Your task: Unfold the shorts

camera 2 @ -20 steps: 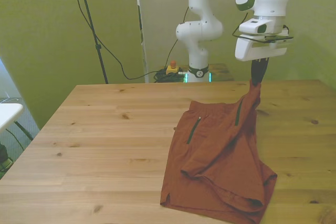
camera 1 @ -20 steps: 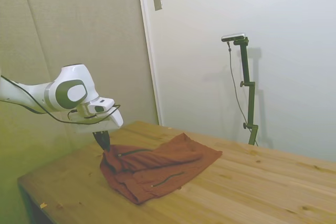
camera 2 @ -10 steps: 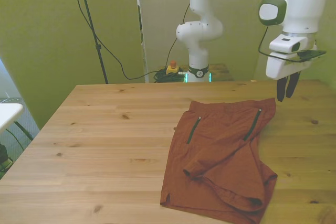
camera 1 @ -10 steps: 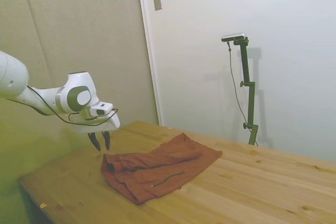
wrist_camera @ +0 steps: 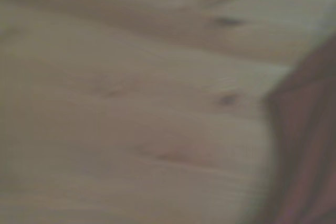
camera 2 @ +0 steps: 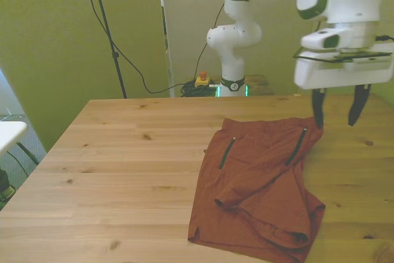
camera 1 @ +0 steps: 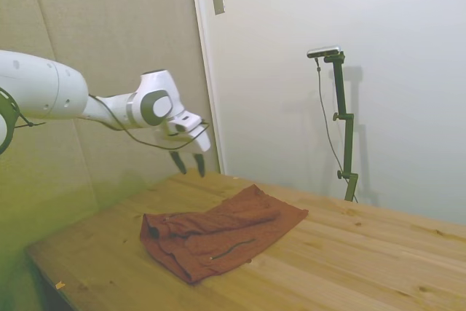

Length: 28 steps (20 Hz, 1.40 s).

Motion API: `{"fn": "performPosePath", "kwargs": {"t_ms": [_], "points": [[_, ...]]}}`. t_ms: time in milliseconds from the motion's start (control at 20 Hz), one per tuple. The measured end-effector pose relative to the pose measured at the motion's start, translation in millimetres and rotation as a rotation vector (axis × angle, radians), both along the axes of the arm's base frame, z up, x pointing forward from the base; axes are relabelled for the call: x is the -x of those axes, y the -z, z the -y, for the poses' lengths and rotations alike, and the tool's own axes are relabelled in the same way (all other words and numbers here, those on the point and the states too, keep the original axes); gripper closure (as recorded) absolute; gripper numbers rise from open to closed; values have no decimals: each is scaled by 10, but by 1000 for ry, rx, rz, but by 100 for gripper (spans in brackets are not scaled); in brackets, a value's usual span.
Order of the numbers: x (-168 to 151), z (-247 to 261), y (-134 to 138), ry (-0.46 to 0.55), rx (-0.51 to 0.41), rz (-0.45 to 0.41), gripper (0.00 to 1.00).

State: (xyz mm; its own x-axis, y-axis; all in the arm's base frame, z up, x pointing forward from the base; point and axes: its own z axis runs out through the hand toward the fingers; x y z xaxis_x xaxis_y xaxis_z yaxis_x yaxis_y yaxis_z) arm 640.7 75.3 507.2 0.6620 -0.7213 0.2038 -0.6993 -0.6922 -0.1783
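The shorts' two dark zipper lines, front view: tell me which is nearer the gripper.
The zipper line at the front view's right, just below the open gripper, is nearer. The other zipper line lies farther toward that view's left on the shorts.

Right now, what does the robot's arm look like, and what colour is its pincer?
The arm is glossy white with rounded, chunky segments and grey-green round caps at the joints. A thin black cable loops along it to the wrist. The pincer has a wide white block on top and two slim dark fingers.

Bare wooden table (camera 2: 123, 170) (knots showing).
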Motion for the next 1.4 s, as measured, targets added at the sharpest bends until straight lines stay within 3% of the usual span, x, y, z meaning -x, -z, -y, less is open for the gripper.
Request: {"fn": "performPosePath", "kwargs": {"t_ms": [100,250,550,700,1000,1050,1400], "points": [[-100,660,-3,114,7,8,0],[-173,1312,253,279,4,-6,0],[-320,1572,809,580,-58,-6,0],[-373,1657,930,643,-82,22,0],[-374,1882,1179,693,-103,-9,0],[-377,1916,1217,697,-103,-11,100],[-479,1859,1235,641,-157,58,100]]}}
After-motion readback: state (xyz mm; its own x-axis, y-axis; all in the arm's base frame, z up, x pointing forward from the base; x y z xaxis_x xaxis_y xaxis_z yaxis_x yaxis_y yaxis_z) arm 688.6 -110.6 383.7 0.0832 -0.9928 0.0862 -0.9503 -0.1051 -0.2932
